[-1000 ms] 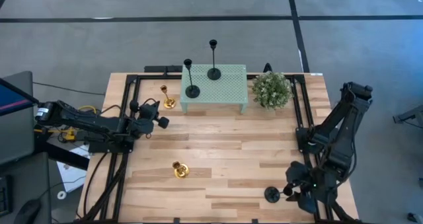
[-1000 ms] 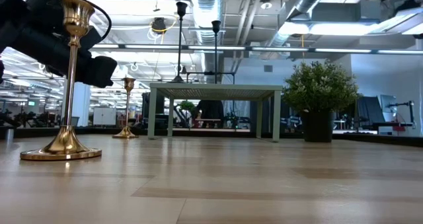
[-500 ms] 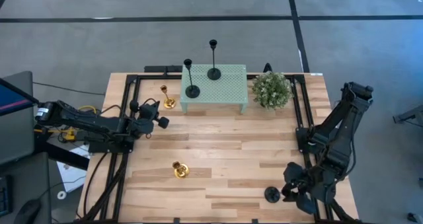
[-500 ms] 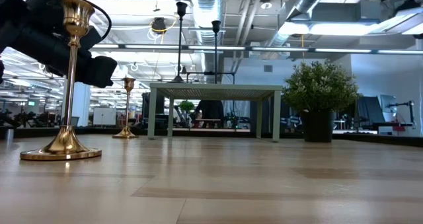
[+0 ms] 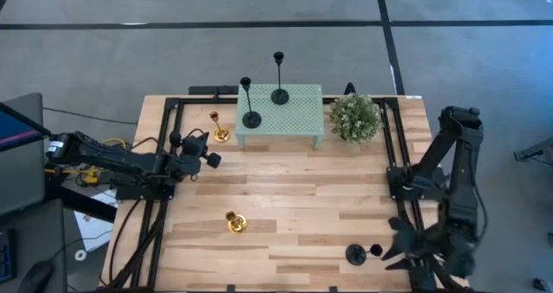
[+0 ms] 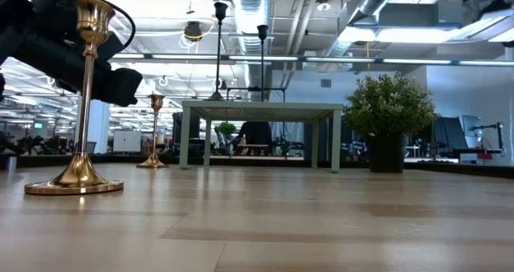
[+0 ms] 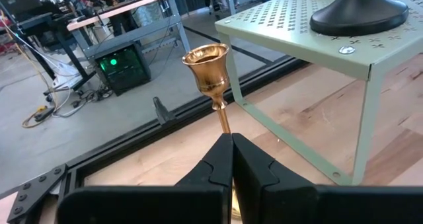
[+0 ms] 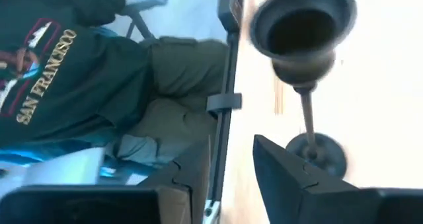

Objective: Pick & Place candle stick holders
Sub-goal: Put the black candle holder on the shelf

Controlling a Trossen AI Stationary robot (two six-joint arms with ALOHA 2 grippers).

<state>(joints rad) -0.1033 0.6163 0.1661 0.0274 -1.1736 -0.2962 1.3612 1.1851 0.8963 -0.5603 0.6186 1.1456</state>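
Two black candle stick holders stand on the mint-green stand. A gold one stands by the stand's left end, and another gold one stands on the table near the front. A third black one stands on its round base near the front right. My right gripper is open just right of it, with nothing between its fingers. The cup and stem show beyond one finger. My left gripper is shut, with the far gold holder just beyond its tips.
A green potted plant stands right of the stand. Black frame rails run along the table's left, far and right sides. A seated person in a dark printed shirt is beyond the table edge by my right arm.
My right gripper has swung away from the black candle stick holder toward the table's right edge and has turned. The holder stands where it was, its cup now showing clear of the gripper.
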